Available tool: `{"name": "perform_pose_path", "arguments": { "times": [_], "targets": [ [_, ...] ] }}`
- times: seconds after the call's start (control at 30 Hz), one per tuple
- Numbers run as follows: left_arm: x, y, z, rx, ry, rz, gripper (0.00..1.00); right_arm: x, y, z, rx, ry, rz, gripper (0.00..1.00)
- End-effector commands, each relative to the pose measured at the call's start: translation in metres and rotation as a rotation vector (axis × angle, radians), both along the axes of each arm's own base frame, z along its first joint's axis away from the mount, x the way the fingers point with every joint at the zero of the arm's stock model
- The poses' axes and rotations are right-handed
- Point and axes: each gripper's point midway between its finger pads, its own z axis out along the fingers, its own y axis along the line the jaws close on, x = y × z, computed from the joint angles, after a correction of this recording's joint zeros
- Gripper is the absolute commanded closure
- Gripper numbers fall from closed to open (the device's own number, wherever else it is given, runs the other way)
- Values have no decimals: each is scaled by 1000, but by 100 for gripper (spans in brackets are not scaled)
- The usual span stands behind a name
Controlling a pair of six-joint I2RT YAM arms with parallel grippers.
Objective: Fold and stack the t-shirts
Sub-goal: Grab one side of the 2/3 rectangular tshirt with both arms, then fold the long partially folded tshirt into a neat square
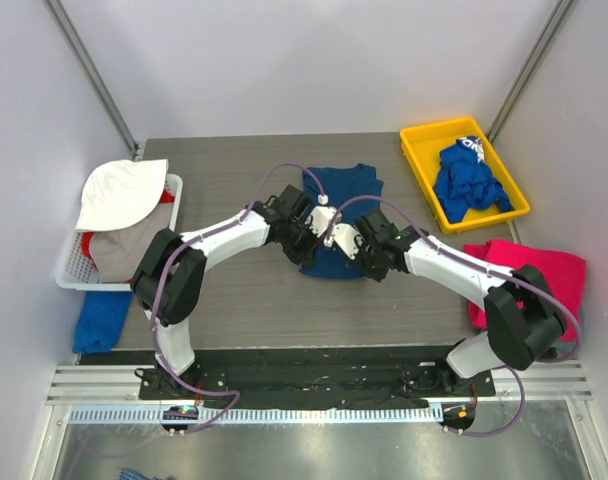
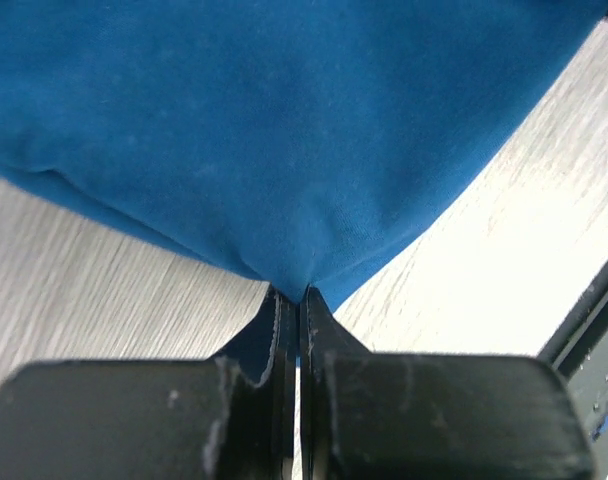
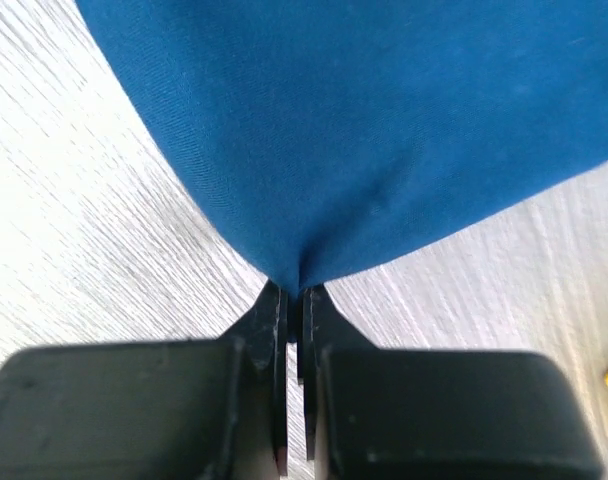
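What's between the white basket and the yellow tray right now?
Top view: the dark blue t-shirt on the table; wrist views show left gripper and right gripper shut on it.

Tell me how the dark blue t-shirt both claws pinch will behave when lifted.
Likely floppy: the dark blue cotton t-shirt puckers where the left claw and right claw pinch it. Probably sags between them when raised.

Both arms reach inward, elbows bent, wrists nearly meeting. Left gripper [image 2: 300,295] is clamped tight, the blue t-shirt [image 2: 284,130] pinched at its fingertips. Right gripper [image 3: 294,290] likewise, jaws pressed together on the same cloth.
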Motion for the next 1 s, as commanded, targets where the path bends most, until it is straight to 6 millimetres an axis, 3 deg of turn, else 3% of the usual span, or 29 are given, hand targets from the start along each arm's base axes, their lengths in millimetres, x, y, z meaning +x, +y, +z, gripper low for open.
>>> {"name": "perform_pose_path", "arguments": {
  "times": [0.0,0.3,0.6,0.73,0.97],
  "targets": [
    [-14,13,13,27,-2,-19,100,14,12,55,102,-119,-32,99],
    [-51,22,22,38,37,-64,100,-8,17,73,114,-110,-2,99],
    [-69,25,39,8,42,-80,100,-35,26,78,111,-66,53,99],
    [-62,22,52,-17,-1,-51,100,-35,29,83,118,-85,55,99],
    [-11,13,82,-62,-203,61,100,-11,20,94,77,-216,13,99]
  ]
}}
